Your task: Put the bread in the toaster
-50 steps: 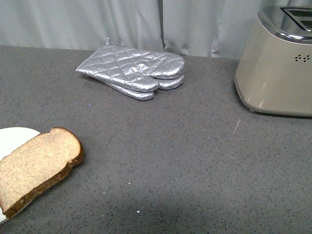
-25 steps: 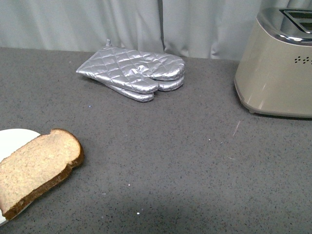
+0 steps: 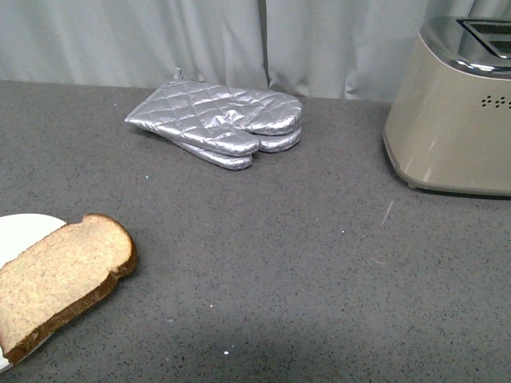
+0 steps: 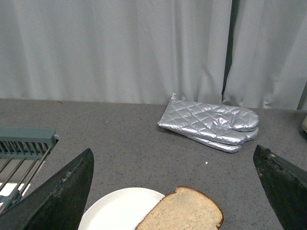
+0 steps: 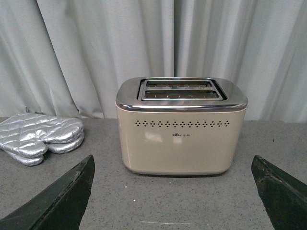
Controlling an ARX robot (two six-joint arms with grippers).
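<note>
- My left fingers (image 4: pixel 67 191) are spread wide, and nothing sits between them; only their two dark tips show in the left wrist view.
- My right fingers (image 5: pixel 62 196) are spread wide as well, holding nothing and touching nothing.
- The bread (image 3: pixel 60 279) lies flat at the lower left of the front frame. Its far end rests on a white plate (image 3: pixel 20 231), while its rounded top hangs past the rim over the desk (image 3: pixel 303 263).
- In the left wrist view the bread (image 4: pixel 184 213) shows between my two tips, on the plate (image 4: pixel 115 211), with clear space between it and both tips.
- The toaster (image 3: pixel 451 120) stands upright on the desk at the upper right of the front frame, cut off by the frame's edge and well apart from the bread.
- In the right wrist view the toaster (image 5: pixel 181 127) faces me between my tips, with two slots in its shiny top and a row of small holes along its side. The small mark under the holes is too small to read.
- Two silver oven mitts (image 3: pixel 219 120) lie stacked in the upper middle of the front frame, near the grey curtain (image 3: pixel 160 40).
- Beside one left tip is what may be a green-grey wire rack (image 4: pixel 24 143); only its corner shows, so I cannot be sure.
</note>
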